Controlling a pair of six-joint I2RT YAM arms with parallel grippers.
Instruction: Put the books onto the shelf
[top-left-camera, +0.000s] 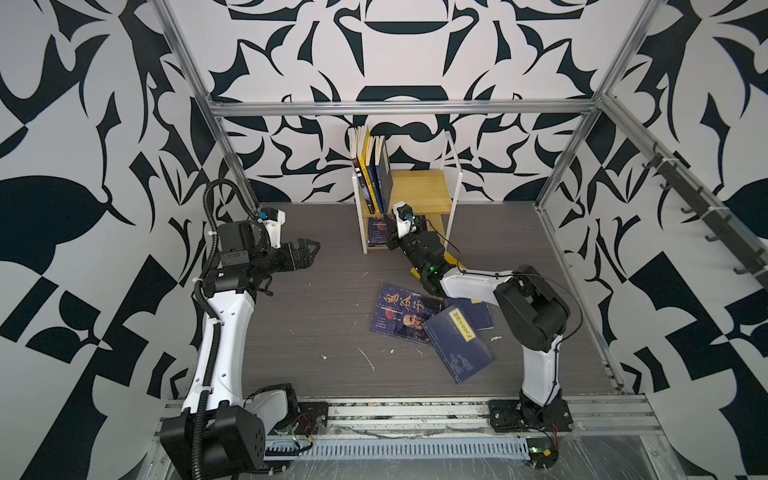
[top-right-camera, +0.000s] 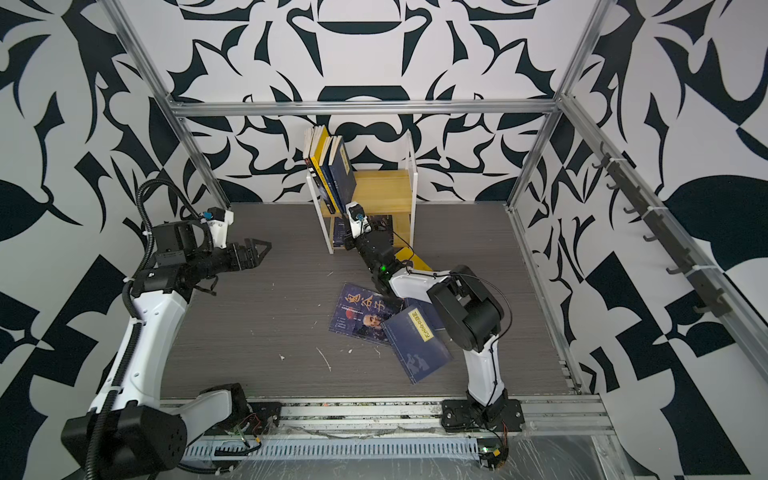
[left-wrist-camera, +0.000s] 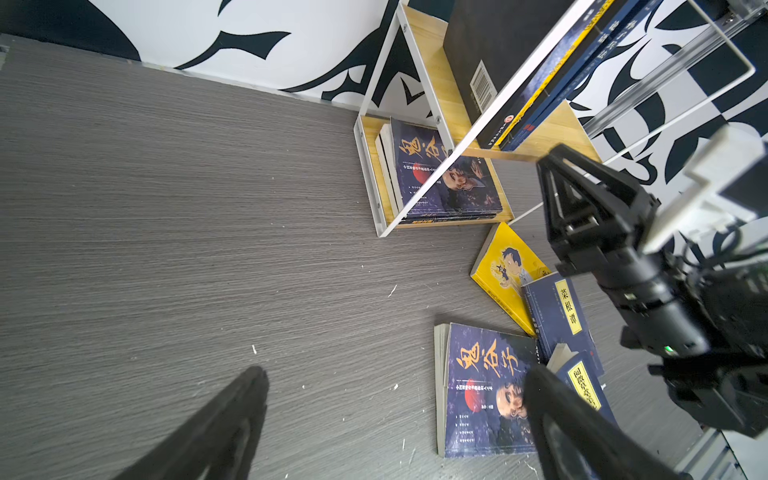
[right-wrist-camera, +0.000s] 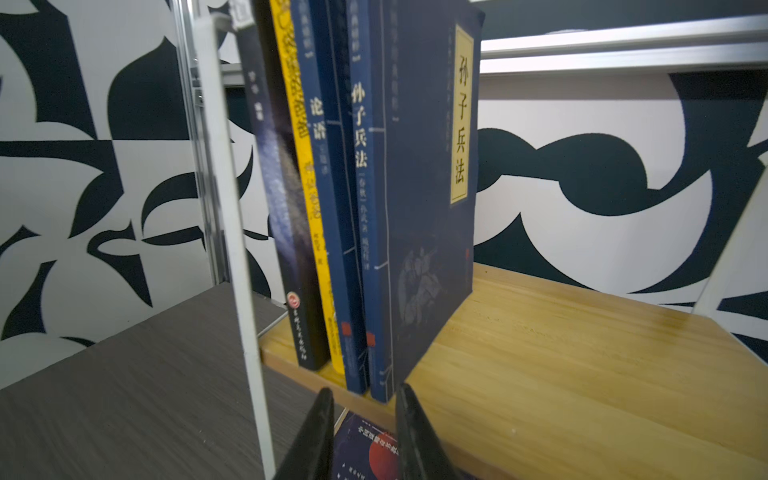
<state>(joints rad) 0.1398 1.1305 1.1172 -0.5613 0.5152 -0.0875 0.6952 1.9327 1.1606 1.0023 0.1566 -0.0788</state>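
Right end effector (right-wrist-camera: 365, 390), parted, empty, sat at the leaning navy book (right-wrist-camera: 428, 208) on the shelf (right-wrist-camera: 582, 353); a clumsy retreat could have toppled it. Left end effector (top-left-camera: 309, 251) gaped; other books (top-left-camera: 405, 316) littered the desk (top-left-camera: 311, 332).

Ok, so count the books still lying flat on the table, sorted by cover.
Navy with yellow title strip: 2
Navy with calligraphy and portrait: 1
Yellow with cartoon figure: 1
Total: 4
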